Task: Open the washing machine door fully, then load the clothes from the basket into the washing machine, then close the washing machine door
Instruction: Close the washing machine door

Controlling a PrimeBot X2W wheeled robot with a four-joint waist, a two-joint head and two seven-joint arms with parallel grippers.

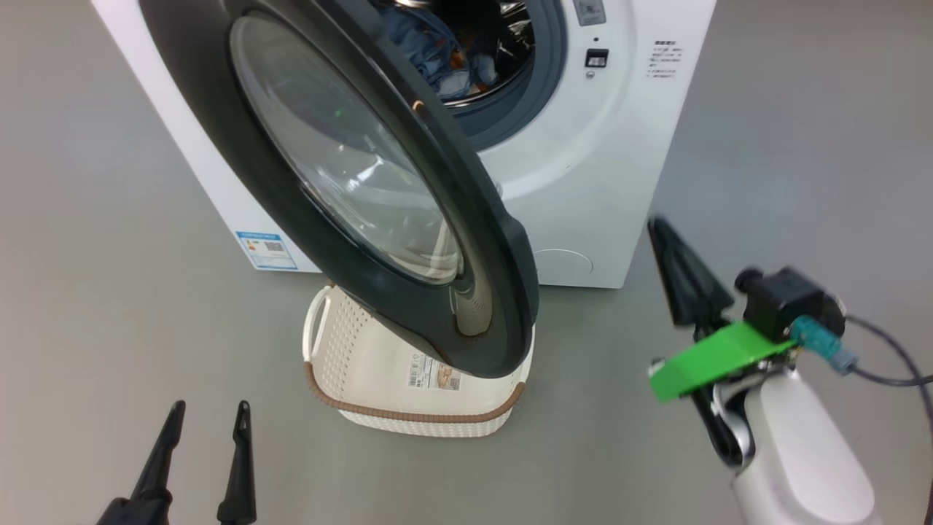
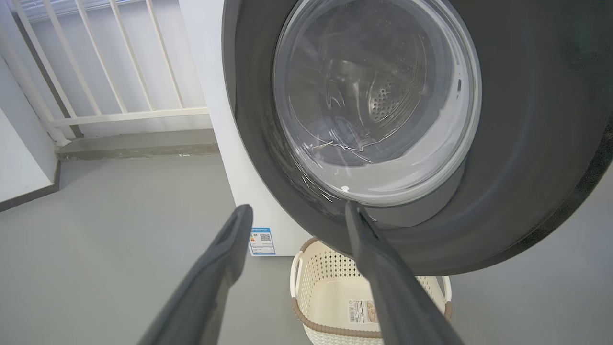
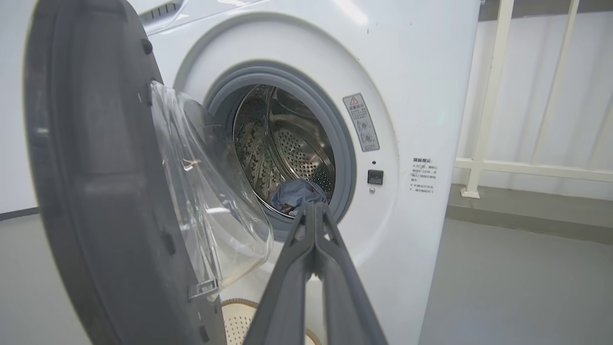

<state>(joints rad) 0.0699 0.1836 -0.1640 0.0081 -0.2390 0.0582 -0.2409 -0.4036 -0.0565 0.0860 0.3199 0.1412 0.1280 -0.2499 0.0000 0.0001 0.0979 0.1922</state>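
Cream perforated basket [image 1: 408, 417] is sitting empty, lower centre. Left gripper [image 1: 211, 406] gaping, right gripper [image 1: 656, 226] pinched shut, neither holding anything; round black door [image 1: 219, 131] is awaiting closure.

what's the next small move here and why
Probably bring the closed right gripper up against the outer face of the large round glossy black washing machine door to start swinging it shut: the blue clothes lie in the steel drum, and the cream perforated basket looks empty.
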